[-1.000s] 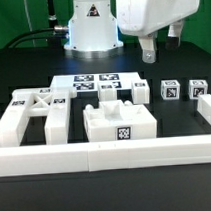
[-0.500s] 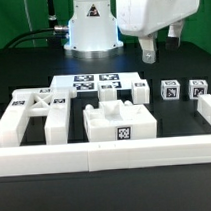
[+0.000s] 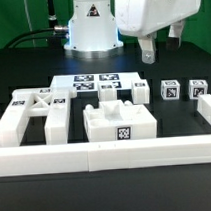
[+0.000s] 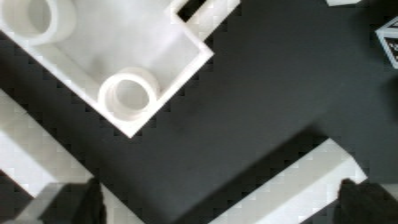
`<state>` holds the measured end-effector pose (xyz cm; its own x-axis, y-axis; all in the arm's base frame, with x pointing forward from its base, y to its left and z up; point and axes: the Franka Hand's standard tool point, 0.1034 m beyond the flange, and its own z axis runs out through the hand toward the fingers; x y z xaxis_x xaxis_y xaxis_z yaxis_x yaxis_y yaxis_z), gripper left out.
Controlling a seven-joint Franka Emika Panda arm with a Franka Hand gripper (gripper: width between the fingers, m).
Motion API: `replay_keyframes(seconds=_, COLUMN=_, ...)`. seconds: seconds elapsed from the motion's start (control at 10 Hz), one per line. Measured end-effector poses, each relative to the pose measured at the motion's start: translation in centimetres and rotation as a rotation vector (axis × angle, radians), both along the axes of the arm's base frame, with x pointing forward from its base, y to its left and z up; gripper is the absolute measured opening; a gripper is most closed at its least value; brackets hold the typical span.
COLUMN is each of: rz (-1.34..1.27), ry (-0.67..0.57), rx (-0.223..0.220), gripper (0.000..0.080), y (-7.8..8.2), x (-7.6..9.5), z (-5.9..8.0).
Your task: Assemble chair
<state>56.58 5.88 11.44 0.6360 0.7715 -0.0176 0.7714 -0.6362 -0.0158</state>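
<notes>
**A:** What is cut off or hard to read?

**B:** The arm runs out past the upper right edge of the exterior view. Only the gripper (image 3: 162,43) and some white housing show. In the wrist view a white slab with round holes (image 4: 111,62) runs off the frame, and I cannot tell which piece it is. The fingertips (image 4: 59,205) are dark blurs.

**A:** And the gripper?

**B:** Released, jaws spread wide with nothing between them, hanging in the exterior view's upper right.

**A:** Where is the chair (image 3: 98,118)?

**B:** In loose pieces on the black table (image 3: 158,191). A large frame piece (image 3: 32,112) lies at left and a tagged block (image 3: 123,131) at centre. Small posts (image 3: 171,89) stand in a row behind, next to the marker board (image 3: 90,82). All of it sits behind the long rail (image 3: 106,154).

**A:** Any change from half a second ago?

**B:** None visible; the arm and the pieces sit as before
</notes>
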Motion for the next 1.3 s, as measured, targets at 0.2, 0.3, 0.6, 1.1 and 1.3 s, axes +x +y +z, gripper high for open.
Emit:
replay_keyframes(seconds=0.2, rz=0.000, ry=0.000, rx=0.000, gripper=0.0649, y=0.0, x=0.0, z=0.0)
replay_keyframes(seconds=0.3, rz=0.035, ry=-0.002, rx=0.003, gripper=0.0649, y=-0.3, x=0.1, z=-0.3)
replay_keyframes(seconds=0.6, rz=0.120, ry=-0.005, rx=0.007, gripper=0.0649, y=-5.5, x=1.9, z=-2.7)
replay_keyframes(seconds=1.1, rz=-0.154, ry=0.002, rx=0.007, gripper=0.0649, y=-5.2, x=1.7, z=-3.2)
replay_keyframes(seconds=1.3, rz=-0.326, ry=0.005, rx=0.015, gripper=0.0649, y=-5.0, x=1.9, z=-4.9)
